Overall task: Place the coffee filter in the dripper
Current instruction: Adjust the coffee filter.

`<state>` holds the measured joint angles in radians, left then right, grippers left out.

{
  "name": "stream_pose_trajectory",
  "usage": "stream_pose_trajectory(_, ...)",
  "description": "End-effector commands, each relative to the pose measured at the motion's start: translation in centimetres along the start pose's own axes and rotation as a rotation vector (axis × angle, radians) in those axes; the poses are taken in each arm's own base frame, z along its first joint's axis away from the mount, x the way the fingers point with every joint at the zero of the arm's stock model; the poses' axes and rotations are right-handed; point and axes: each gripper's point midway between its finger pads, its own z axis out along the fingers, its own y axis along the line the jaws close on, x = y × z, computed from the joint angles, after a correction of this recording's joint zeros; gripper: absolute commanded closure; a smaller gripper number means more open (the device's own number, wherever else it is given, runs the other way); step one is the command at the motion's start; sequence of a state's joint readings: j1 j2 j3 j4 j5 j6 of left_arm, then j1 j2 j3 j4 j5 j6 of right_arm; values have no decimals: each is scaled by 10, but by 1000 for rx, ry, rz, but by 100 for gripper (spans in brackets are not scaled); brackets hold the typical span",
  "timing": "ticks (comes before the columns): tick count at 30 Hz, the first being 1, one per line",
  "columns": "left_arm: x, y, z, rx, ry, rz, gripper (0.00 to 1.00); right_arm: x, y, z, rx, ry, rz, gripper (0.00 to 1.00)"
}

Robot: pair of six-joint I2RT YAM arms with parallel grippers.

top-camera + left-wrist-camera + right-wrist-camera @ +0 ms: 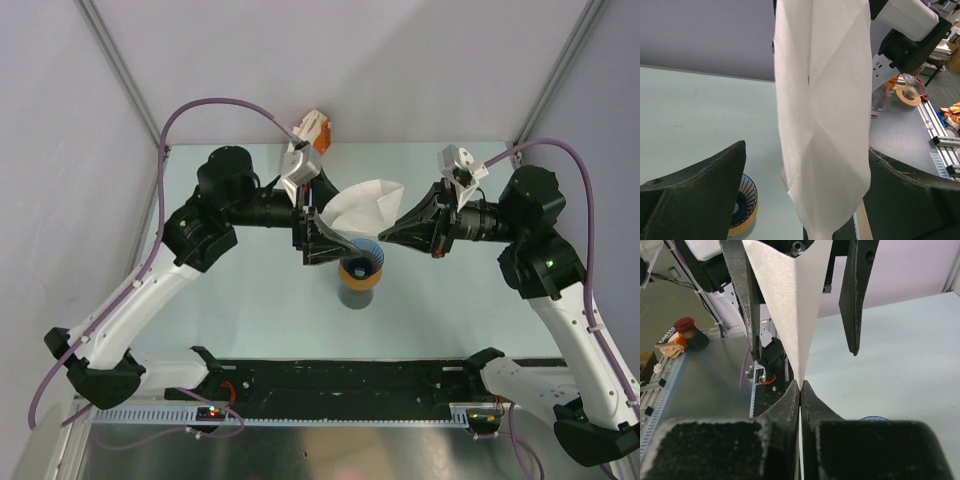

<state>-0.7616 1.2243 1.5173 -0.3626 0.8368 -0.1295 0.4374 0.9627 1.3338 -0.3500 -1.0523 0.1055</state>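
Observation:
The white paper coffee filter (365,205) hangs in the air between the two arms, above the dripper (365,253). The dripper is a blue ribbed cone resting on an orange ring (360,276) on top of a dark cup (354,296). My right gripper (390,232) is shut on the filter's pointed edge (790,300), with its jaws (800,385) pressed together on the paper. My left gripper (325,238) is open, its fingers (700,195) standing wide on either side of the filter (825,125). The dripper (742,200) shows below the left finger.
An orange and white object (318,130) lies at the table's far edge. A slotted rail (330,410) runs along the near edge between the arm bases. Off the table, a tape roll with a glass (910,92) and a red-capped dark item (690,332) sit on a metal bench.

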Motion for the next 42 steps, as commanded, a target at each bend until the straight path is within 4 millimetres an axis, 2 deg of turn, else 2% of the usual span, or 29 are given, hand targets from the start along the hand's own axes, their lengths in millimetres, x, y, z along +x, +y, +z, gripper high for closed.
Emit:
stream_pose_trajectory(1, -7, -1, 2, 0, -18, 39, 11, -15, 2, 3, 9, -54, 15, 100)
stream_pose_trajectory(4, -11, -2, 4, 5, -28, 10, 19, -16, 1, 4, 21, -63, 26, 100)
stream_pose_trajectory(12, -25, -2, 3, 3, -110, -37, 51, -18, -5, 2, 73, -103, 43, 100)
stream_pose_trajectory(16, -36, 2, 1, 11, -204, -113, 55, -20, -7, 2, 88, -126, 58, 100)
stream_pose_trajectory(20, -36, 6, 2, 19, -224, -147, 56, -24, -8, 2, 93, -140, 58, 100)
stream_pose_trajectory(25, -37, 6, -1, 29, -235, -158, 89, -24, -9, 0, 100, -142, 63, 100)
stream_pose_trajectory(27, -39, 7, -4, 24, -242, -154, 97, -23, -9, -2, 105, -138, 68, 100)
stream_pose_trajectory(33, -44, 4, -11, 39, -258, -128, 99, -23, -12, -4, 118, -140, 79, 100)
stream_pose_trajectory(34, -44, 4, -11, 40, -259, -128, 95, -24, -13, -5, 119, -142, 80, 100)
stream_pose_trajectory(36, -45, 3, -13, 40, -261, -132, 78, -24, -14, -5, 121, -145, 83, 100)
stream_pose_trajectory(37, -46, 3, -13, 40, -262, -135, 75, -25, -14, -5, 121, -146, 83, 100)
stream_pose_trajectory(40, -47, 6, -15, 28, -267, -137, 91, -24, -15, -6, 125, -145, 85, 100)
stream_pose_trajectory(42, -47, 8, -17, 20, -271, -134, 98, -24, -15, -7, 125, -144, 86, 100)
